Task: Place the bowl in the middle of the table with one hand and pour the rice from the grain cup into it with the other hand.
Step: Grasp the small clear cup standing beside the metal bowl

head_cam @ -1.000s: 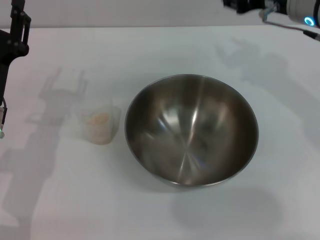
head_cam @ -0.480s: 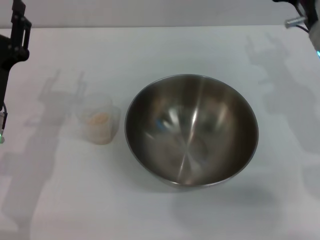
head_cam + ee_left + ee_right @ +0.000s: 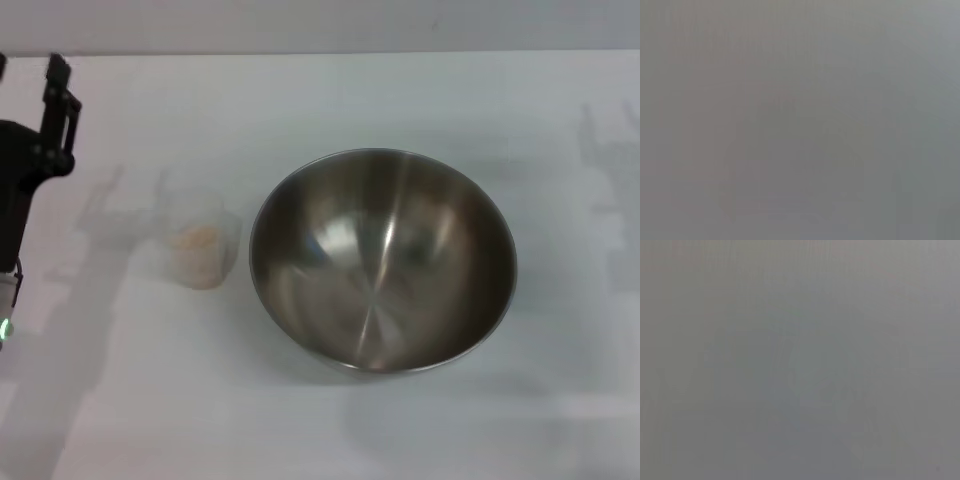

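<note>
The steel bowl (image 3: 383, 258) stands upright and empty near the middle of the white table (image 3: 330, 90) in the head view. The clear grain cup (image 3: 198, 245) stands upright just left of the bowl, apart from it, with pale rice (image 3: 197, 240) in its bottom. My left gripper (image 3: 45, 115) hangs at the left edge of the view, above the table, left of and behind the cup, touching nothing. My right gripper is out of view. Both wrist views show only a blank grey field.
Shadows of the arms fall on the table left of the cup and at the far right (image 3: 605, 170). The table's far edge (image 3: 320, 52) runs along the top of the head view.
The right arm has moved out of the top right corner and left the view. The left gripper has moved slightly right and lower, nearer the cup. Bowl and cup have not moved.
</note>
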